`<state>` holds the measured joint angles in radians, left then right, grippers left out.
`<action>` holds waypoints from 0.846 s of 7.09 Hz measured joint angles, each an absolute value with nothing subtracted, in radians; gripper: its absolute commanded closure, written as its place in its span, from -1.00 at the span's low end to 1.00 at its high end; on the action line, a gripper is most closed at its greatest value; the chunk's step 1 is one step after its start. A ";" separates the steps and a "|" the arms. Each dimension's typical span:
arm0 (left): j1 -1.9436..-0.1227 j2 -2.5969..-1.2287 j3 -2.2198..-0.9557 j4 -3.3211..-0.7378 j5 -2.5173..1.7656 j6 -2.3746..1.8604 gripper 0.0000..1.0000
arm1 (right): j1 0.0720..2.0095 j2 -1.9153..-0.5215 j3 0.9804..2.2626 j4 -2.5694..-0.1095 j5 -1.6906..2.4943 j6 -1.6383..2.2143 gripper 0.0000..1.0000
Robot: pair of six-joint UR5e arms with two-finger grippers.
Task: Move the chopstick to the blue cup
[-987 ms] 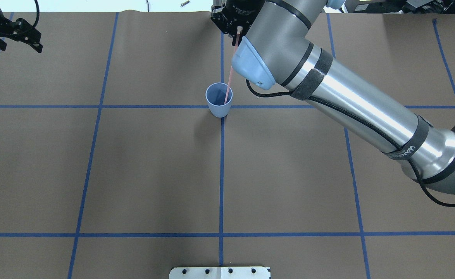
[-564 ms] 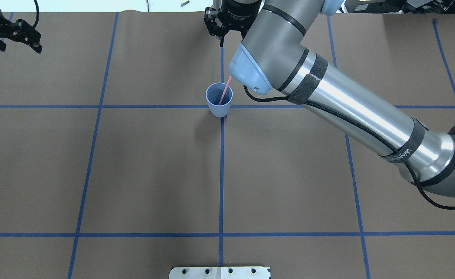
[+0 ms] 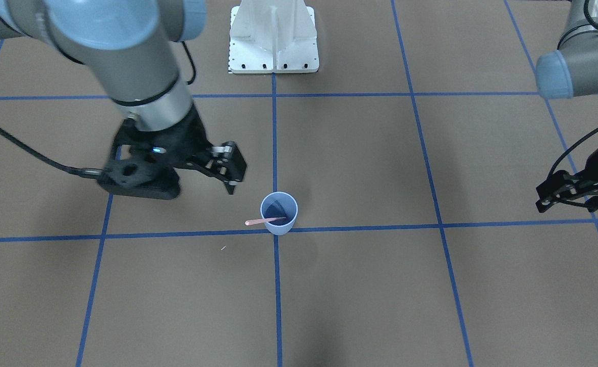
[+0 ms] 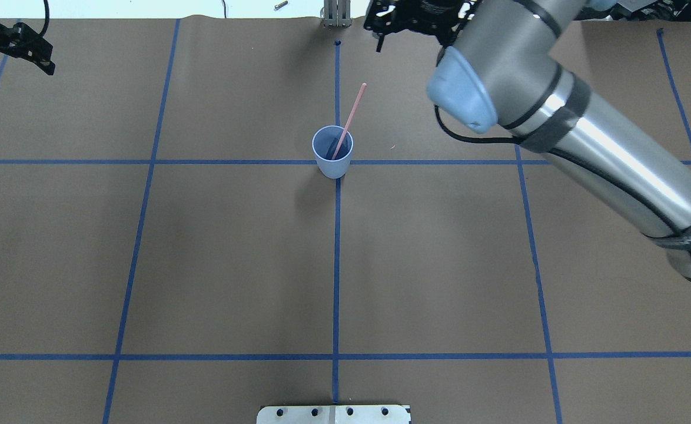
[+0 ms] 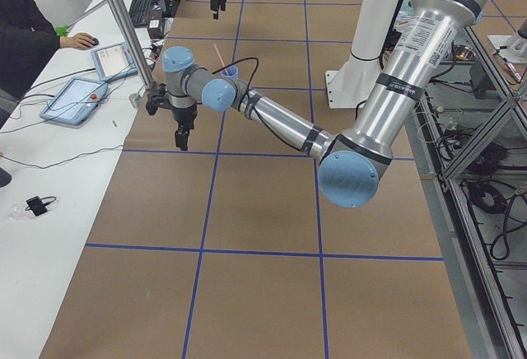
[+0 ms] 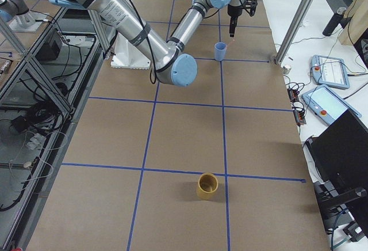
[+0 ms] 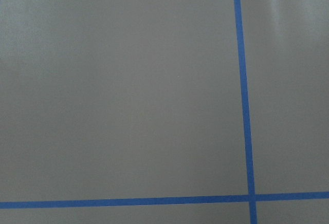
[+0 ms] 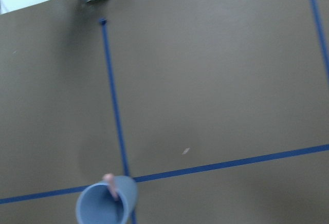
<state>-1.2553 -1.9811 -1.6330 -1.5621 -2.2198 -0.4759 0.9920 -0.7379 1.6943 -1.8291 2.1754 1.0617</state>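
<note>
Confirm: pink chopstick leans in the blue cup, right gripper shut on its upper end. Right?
Wrong on the grip. The chopstick leans in the blue cup, but the right gripper is apart from it, holding nothing. The exterior front-facing view shows the gap.

right pincer (image 3: pixel 233 183), left pincer (image 3: pixel 544 196) parted

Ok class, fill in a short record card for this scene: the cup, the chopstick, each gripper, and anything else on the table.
blue cup: upright on the table, at a tape crossing
chopstick: pink, lower end inside the blue cup, leaning on its rim, top sticking out
right gripper: open, empty, apart from the chopstick
left gripper: open, empty, far off toward the table's left end
other: yellow cup, upright, near the table's right end
</note>
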 measured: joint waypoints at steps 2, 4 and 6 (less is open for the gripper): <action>-1.304 -1.916 -1.640 -1.563 -2.221 -0.339 -0.96 | 1.225 -0.988 1.859 -1.921 2.305 0.754 -1.00; -1.348 -1.859 -1.642 -1.567 -2.230 -0.296 -0.96 | 1.393 -1.218 1.854 -1.969 2.347 0.309 -1.00; -1.364 -1.803 -1.646 -1.570 -2.242 -0.291 -0.96 | 1.515 -1.382 1.775 -1.966 2.337 0.043 -1.00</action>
